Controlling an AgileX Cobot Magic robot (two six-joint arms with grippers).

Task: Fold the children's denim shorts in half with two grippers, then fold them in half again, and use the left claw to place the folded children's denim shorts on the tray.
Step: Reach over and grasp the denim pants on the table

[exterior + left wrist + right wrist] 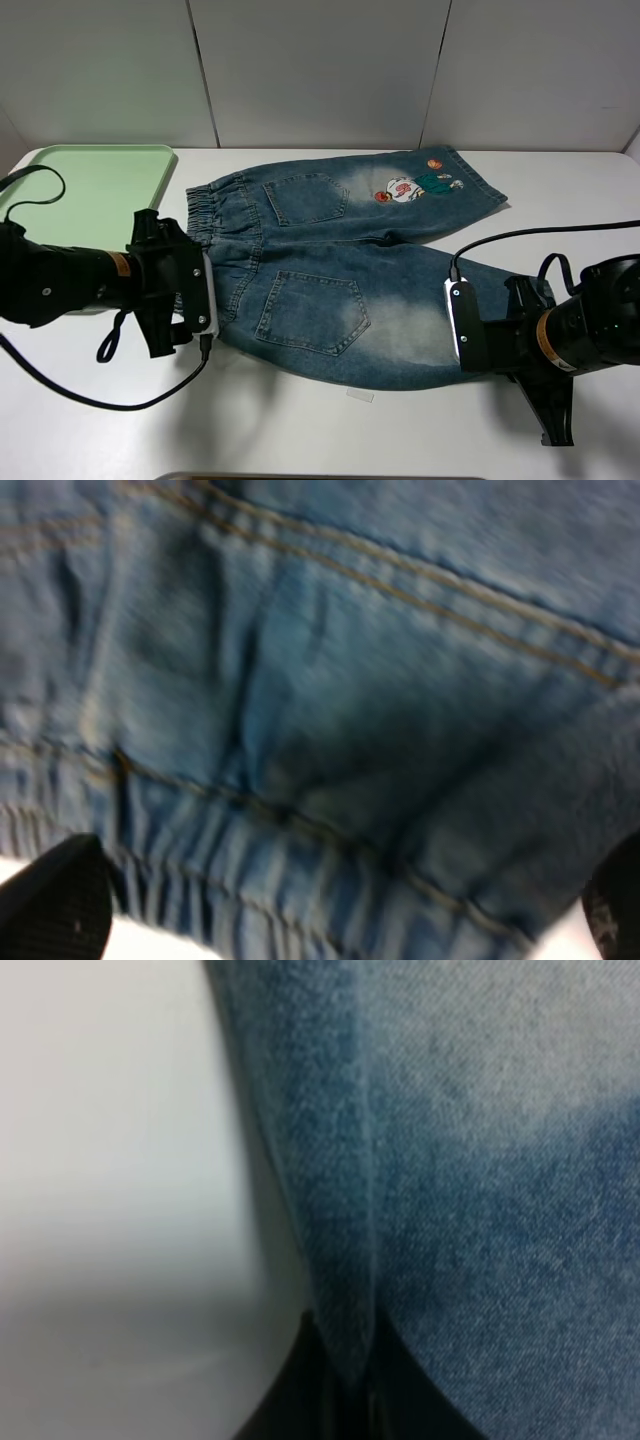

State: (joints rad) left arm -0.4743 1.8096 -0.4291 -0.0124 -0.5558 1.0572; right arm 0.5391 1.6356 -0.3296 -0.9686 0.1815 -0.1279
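Children's denim shorts (340,270) lie flat on the white surface (300,430), long axis running left to right. The waistband (222,250) sits between the spread, released jaws of the left tool (212,300). The right tool (462,325) is clenched on the near leg (400,325). The tray (60,165) sits beyond the left arm. No writing is legible on the cartoon patch (412,187).

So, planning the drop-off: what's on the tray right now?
Bare green surface shows on the tray, nothing lying on it. The left arm and its black cable cover its near edge, so that part is unseen.
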